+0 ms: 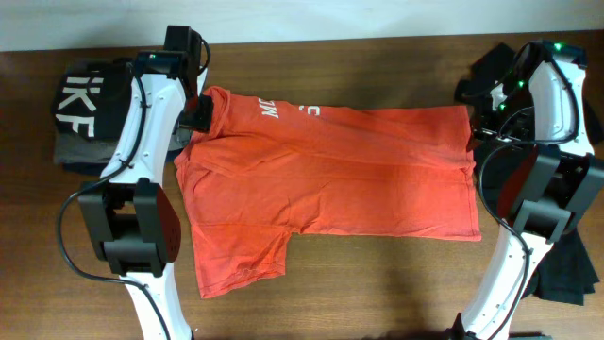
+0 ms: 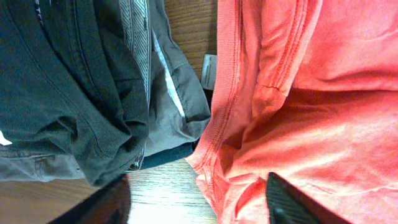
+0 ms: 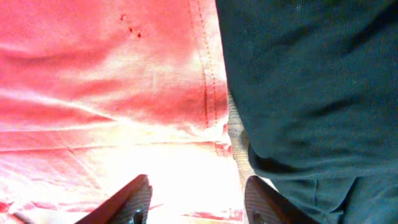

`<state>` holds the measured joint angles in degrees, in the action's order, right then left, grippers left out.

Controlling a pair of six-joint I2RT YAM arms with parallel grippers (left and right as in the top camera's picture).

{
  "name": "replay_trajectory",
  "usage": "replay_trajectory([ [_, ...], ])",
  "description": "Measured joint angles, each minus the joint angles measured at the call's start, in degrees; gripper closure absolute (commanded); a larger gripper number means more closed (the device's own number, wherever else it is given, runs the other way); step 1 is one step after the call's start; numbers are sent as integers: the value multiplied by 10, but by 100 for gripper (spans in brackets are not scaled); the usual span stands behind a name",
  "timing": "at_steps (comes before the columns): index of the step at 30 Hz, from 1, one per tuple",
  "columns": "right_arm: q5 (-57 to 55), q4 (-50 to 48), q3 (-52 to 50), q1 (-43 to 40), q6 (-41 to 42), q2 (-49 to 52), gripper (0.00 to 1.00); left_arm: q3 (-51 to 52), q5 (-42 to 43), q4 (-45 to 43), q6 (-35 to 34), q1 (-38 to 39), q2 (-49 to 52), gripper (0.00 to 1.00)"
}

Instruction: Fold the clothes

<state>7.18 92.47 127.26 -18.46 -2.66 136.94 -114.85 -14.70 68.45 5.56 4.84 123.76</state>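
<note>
At the upper left of the overhead view, a stack of dark folded clothes (image 1: 90, 118) sits near the left edge of the tabletop (image 1: 377, 293). Just right of it, the left end effector (image 2: 196, 208) hangs over the collar-side edge of the orange T-shirt (image 1: 340, 170). Its fingers (image 2: 102, 205) are spread wide with nothing clamped, one over bare wood beside the stack and the other over orange cloth. The shirt lies flat across the middle, with one sleeve reaching toward the lower left and white print near its top edge. Bare wood lies open below it, across the lower centre. At the shirt's right hem, the right end effector (image 3: 196, 202) is likewise spread apart, straddling the hem seam. The seam's upper stretch runs against a dark garment (image 3: 311, 81). More dark cloth (image 1: 576, 269) lies at the lower right.
</note>
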Motion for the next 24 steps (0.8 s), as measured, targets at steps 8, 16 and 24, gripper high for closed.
replay_trajectory([
  [8, 0, 24, 0, 0, 0, -2, 46, -10, 0, 16, -1, -3, 0, 18],
  [16, 20, 44, 1, 0, 2, -142, 46, -143, 40, 105, -55, -9, -36, 14],
  [24, 27, 45, -43, 1, 12, -413, 32, -168, 82, 232, -113, -9, -142, 14],
])
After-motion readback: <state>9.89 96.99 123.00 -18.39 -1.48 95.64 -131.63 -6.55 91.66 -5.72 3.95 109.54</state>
